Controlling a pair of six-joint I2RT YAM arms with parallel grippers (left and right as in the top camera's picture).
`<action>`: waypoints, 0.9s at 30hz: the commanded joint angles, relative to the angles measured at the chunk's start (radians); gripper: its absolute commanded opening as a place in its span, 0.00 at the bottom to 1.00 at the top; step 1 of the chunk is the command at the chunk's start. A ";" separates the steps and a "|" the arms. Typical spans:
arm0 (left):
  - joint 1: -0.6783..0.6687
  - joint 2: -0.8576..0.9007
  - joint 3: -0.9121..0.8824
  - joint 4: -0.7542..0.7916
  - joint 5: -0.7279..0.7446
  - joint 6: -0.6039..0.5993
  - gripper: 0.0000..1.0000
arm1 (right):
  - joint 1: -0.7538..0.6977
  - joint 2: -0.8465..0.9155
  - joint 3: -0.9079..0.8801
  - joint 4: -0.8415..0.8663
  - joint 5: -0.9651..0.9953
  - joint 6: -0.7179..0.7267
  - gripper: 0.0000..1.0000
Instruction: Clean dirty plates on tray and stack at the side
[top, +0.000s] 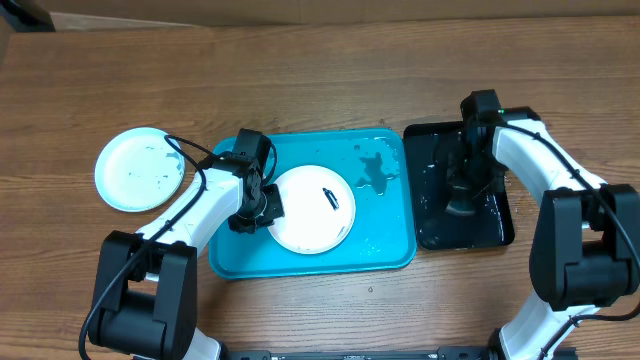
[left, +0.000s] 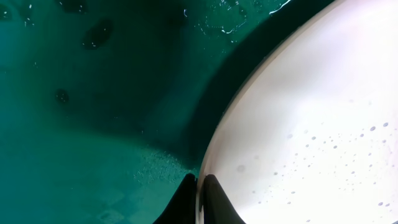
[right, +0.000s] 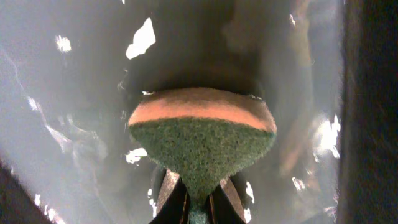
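A white plate (top: 310, 210) with a small dark smear lies on the turquoise tray (top: 300, 262). My left gripper (top: 262, 205) is shut on that plate's left rim; the left wrist view shows the rim (left: 261, 124) pinched between the fingertips (left: 200, 186) over the wet tray floor (left: 93, 112). A pale-blue-rimmed plate (top: 139, 168) lies on the table to the left of the tray. My right gripper (top: 462, 195) is over the black tray (top: 500, 232), shut on a green and orange sponge (right: 202, 137). The yellow-green-rimmed plate is out of view.
Water puddles sit on the turquoise tray's right part (top: 375, 172). The black tray is wet and glossy (right: 74, 124). Both arms' bases stand at the table's front edge.
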 joint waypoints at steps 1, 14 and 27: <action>-0.006 -0.020 0.011 0.000 -0.008 -0.003 0.06 | 0.003 -0.028 0.106 -0.048 0.005 -0.036 0.04; -0.006 -0.020 0.011 0.008 -0.008 -0.003 0.08 | 0.003 -0.029 0.101 -0.089 -0.008 -0.079 0.04; -0.006 -0.020 0.007 0.023 -0.008 -0.003 0.07 | 0.003 -0.029 0.103 -0.067 -0.046 -0.164 0.04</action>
